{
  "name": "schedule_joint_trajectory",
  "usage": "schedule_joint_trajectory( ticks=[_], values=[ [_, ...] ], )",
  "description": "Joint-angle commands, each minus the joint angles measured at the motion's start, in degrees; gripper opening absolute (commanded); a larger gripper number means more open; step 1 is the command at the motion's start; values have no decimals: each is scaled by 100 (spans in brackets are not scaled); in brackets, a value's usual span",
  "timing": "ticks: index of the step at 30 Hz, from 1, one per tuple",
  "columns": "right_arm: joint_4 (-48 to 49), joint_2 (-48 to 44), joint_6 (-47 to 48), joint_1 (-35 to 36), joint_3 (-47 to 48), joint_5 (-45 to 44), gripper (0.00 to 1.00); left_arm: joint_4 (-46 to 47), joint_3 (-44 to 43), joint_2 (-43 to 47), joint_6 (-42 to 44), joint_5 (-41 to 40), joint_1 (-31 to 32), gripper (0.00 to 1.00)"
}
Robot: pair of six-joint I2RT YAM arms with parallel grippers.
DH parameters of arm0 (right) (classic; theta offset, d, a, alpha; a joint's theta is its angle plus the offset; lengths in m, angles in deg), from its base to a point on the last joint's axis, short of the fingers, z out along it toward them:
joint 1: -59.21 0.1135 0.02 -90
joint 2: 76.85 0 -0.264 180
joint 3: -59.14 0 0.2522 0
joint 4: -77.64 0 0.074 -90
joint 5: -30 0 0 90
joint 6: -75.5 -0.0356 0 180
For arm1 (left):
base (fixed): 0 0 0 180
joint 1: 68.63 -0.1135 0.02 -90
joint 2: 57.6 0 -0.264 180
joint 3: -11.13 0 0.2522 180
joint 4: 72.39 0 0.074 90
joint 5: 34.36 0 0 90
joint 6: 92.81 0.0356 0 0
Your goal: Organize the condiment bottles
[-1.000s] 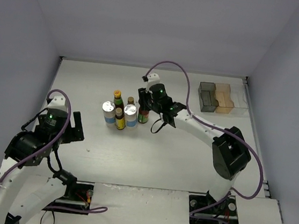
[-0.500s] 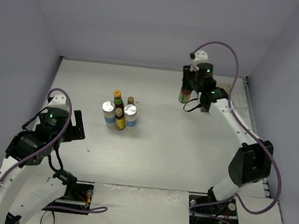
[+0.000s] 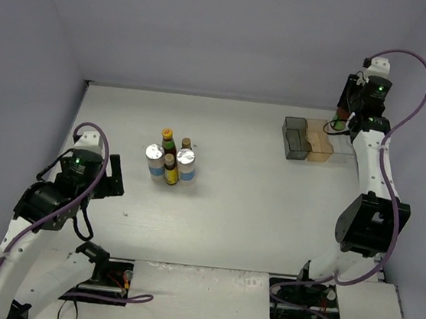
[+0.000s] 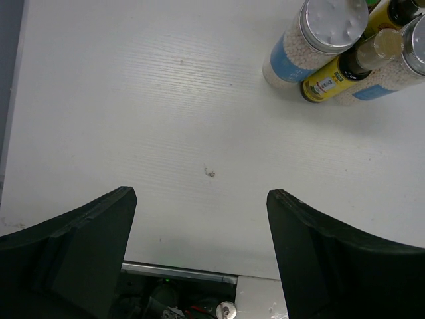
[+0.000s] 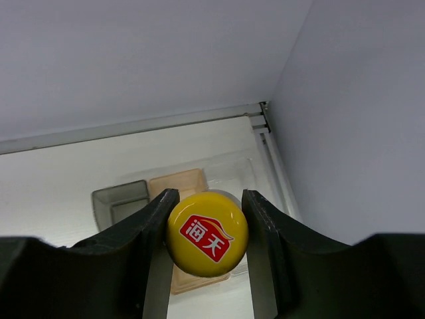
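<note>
My right gripper point(image 3: 348, 112) hangs at the back right, shut on a dark condiment bottle point(image 3: 341, 122). In the right wrist view its yellow cap point(image 5: 207, 234) sits pinched between both fingers, above the compartment tray point(image 5: 122, 201). Five more condiment bottles stand grouped mid-table: a yellow-capped dark bottle point(image 3: 168, 138), two silver-lidded white jars point(image 3: 154, 159) point(image 3: 186, 162) and two small brown yellow-labelled bottles point(image 3: 186, 143) point(image 3: 170, 169). My left gripper point(image 3: 112, 176) is open and holds nothing, to the left of the group; its wrist view shows a jar point(image 4: 312, 40) and a brown bottle point(image 4: 339, 70) at top right.
The tray point(image 3: 296, 137) lies against the back right corner with a grey, a tan point(image 3: 319, 139) and a clear compartment. Walls close in behind and to the right of it. The right arm point(image 3: 368, 216) stretches along the right edge.
My right gripper lifted the dark bottle away from the group and carried it to the back right, over the tray. The left arm shifted only slightly.
</note>
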Motion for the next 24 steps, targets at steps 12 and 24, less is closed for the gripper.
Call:
schedule_joint_trajectory(
  ticks=[12,24],
  values=[
    [1171,1474,120,-594,1597,513,0,703,109,-96,377,91,13,80],
    [1180,2284,32,-673,1923,601,0,809,162,-421,439,82,13,81]
  ],
)
